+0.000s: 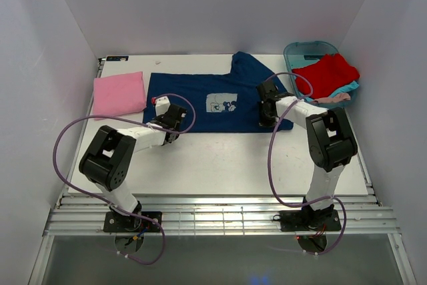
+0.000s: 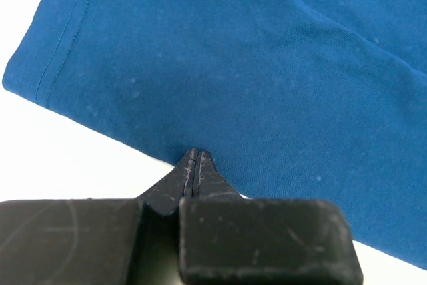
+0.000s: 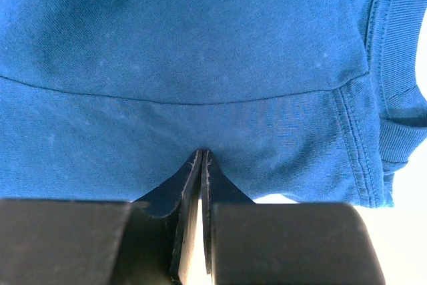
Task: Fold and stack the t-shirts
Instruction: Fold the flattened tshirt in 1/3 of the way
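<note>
**Item:** navy blue t-shirt (image 1: 193, 108), spread flat at the middle of the desk (image 1: 220, 161). Its pale square print (image 1: 221, 103) faces up, its hem lies to the left, and one sleeve points to the far side.

**Left hand** (image 2: 197, 155): fingers pressed together on the shirt's near edge, close to the hem corner, with a small pucker of cloth at the tips.

**Right hand** (image 3: 202, 155): fingers pinching the near edge at the shoulder end, just beside the collar. A soft crease runs across the cloth beyond it.

**Other stock:** pink t-shirt (image 1: 119, 93), already folded, at the far left, just beside the navy hem. Red t-shirt (image 1: 325, 73) and a teal one (image 1: 347, 88) are heaped in the teal tub (image 1: 300, 50) at the far right.

**Step in hand:** judged to be the first lengthwise fold of the navy shirt, with both grips set on its near edge.

**Next move calls for:** lifting both pinches level and carrying the near edge towards the far side together, keeping the cloth taut between them so the fold lands straight.
</note>
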Motion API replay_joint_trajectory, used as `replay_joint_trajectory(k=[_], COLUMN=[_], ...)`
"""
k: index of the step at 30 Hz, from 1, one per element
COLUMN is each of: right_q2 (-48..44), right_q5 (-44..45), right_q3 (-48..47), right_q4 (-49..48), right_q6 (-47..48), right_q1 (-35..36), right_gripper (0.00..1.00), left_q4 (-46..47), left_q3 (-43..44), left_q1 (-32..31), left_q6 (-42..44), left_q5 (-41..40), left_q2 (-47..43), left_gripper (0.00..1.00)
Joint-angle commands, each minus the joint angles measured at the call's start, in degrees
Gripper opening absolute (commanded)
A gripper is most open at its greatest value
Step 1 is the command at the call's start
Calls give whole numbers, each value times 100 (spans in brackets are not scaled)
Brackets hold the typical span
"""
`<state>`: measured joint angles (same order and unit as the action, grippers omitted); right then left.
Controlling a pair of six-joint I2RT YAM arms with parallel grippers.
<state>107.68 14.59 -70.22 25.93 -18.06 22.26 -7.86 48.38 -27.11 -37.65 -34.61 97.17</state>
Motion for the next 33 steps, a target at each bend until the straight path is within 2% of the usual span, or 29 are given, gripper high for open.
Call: replay_joint_trajectory(k=[1,12,19,33], right_q2=[78,-633,-1152,-2268], right_q5=[-96,-185,-334,-299], right_q3=[386,1027,1537,2521], right_q4=[597,694,773,1124], right_q6=[-48,-215,-478,-979], right_q1=[6,85,234,577], right_gripper=[8,8,8,8], left_q4=[-392,-726,-1094,-2325], left_q3=[-232,-996,-1436,-1428], left_q1=[31,-4,-242,-760], left_q6=[-199,-761,-1183,-2273], left_q5=[-55,139,235,174], left_q2=[-189,-935,-1525,-1920], left_gripper=[1,0,0,0])
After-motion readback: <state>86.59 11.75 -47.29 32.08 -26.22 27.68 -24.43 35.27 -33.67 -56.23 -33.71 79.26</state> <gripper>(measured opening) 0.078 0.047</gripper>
